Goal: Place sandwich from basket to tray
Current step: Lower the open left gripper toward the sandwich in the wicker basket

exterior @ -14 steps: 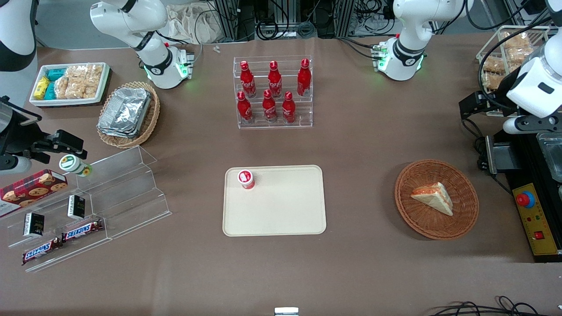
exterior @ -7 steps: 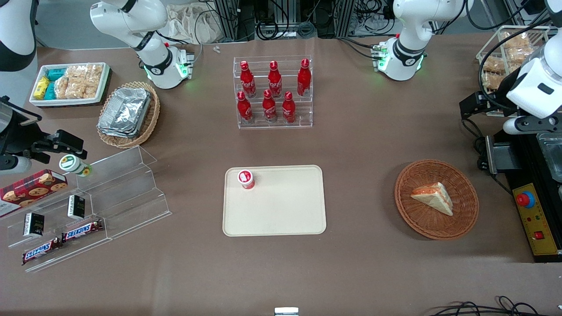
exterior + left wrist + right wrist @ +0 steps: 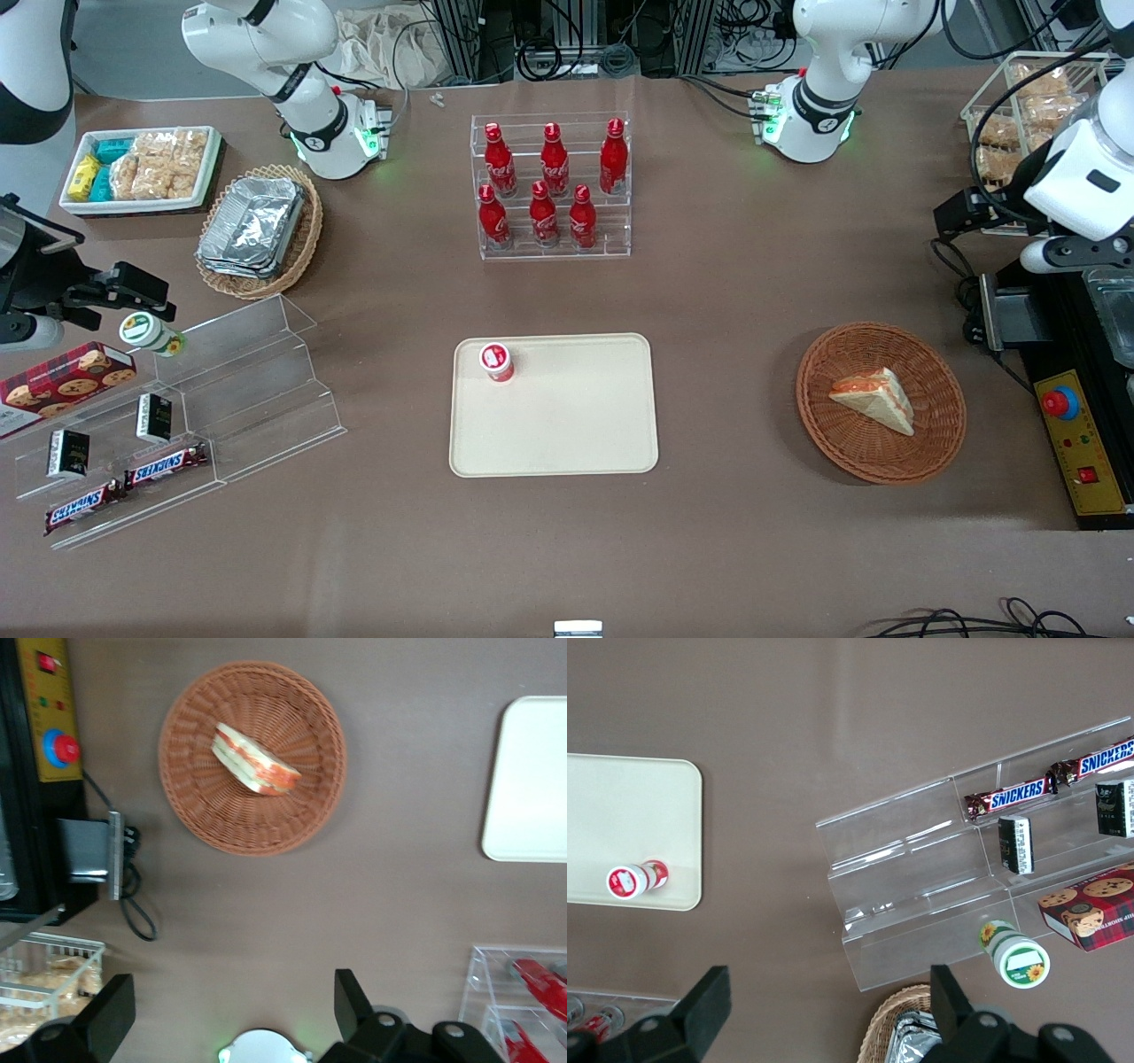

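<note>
**Sandwich lies in the basket, gripper apart**

The tray (image 3: 554,405) holds a small red cup (image 3: 497,361). The sandwich (image 3: 875,400) lies in the basket (image 3: 881,340). The gripper (image 3: 226,1014) hangs released, holding nothing.

front view overhead, whole table; wrist views downward, both share tray (image 3: 554,406).

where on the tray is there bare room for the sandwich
Most of the tray is bare; only a small red-capped bottle stands in its corner nearest the bottle rack. The sandwich lies in the basket. The open gripper hovers above the table.
</note>
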`<control>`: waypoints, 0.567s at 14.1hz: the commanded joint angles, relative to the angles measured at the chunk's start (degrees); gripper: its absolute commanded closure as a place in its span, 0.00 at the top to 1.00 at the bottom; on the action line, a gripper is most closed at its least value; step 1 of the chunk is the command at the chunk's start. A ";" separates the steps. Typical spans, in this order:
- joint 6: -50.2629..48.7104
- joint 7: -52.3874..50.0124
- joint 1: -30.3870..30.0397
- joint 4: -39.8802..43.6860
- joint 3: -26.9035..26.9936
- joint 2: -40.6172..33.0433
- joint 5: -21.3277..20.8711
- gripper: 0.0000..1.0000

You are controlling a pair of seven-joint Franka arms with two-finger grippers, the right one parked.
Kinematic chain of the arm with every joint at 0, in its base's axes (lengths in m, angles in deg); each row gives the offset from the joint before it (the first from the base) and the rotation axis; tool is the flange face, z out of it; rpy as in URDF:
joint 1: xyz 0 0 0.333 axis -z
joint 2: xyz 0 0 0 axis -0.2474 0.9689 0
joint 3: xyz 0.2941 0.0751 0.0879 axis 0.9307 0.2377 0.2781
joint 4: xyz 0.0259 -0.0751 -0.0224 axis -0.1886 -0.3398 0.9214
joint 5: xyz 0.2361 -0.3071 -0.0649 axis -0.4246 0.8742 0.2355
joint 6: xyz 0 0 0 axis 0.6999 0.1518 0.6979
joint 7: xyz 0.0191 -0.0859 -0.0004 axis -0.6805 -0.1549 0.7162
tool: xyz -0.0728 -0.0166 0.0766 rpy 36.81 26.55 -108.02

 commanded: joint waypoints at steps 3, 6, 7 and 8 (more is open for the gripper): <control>2.09 -4.70 -0.29 0.21 -0.09 0.96 -1.04 1.00; 4.02 -21.61 -0.30 0.21 0.00 4.90 -1.65 1.00; 4.81 -26.03 -0.29 0.12 0.09 5.27 -1.92 1.00; 6.47 -27.99 -0.38 -0.49 0.09 5.97 -1.40 1.00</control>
